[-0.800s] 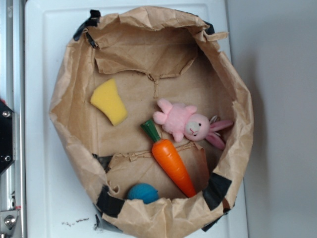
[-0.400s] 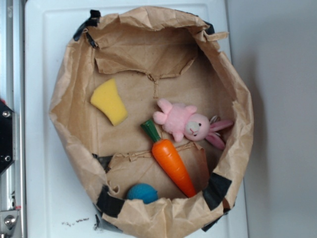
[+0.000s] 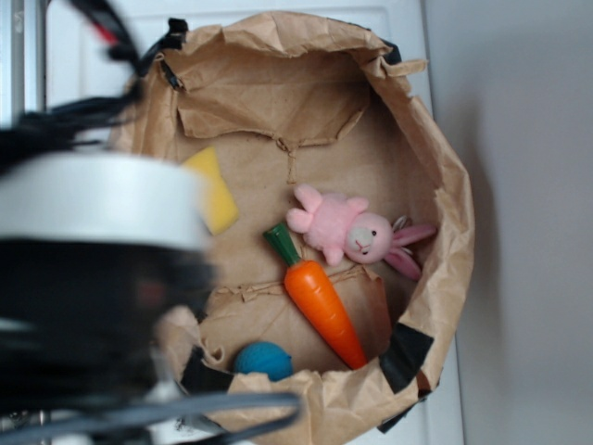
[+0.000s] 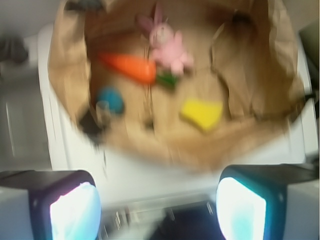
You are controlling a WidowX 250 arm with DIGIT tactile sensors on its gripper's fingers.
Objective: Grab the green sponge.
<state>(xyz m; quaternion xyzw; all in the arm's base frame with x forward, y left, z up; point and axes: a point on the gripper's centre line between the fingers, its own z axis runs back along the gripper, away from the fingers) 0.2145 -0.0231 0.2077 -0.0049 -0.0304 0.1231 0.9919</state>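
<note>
1. A brown paper bag (image 3: 435,167), its rim rolled down and patched with black tape, sits open on a white table (image 3: 83,56).
2. The green sponge (image 4: 202,113), which looks yellow here, lies on the bag's floor on the side nearer the arm, apart from the other toys.
3. In the exterior view a blurred black-and-white part of the robot arm (image 3: 93,278) covers one edge of the sponge, leaving most of it showing.
4. A pink plush bunny (image 3: 347,230) lies just beside an orange carrot (image 3: 320,301) with a green top.
5. A teal-blue ball (image 3: 262,359) rests against the bag's wall.
6. The gripper (image 4: 159,200) hangs outside the bag's rim, its fingers (image 4: 75,210) wide apart and holding nothing.
7. No brand, label or writing can be read anywhere.
</note>
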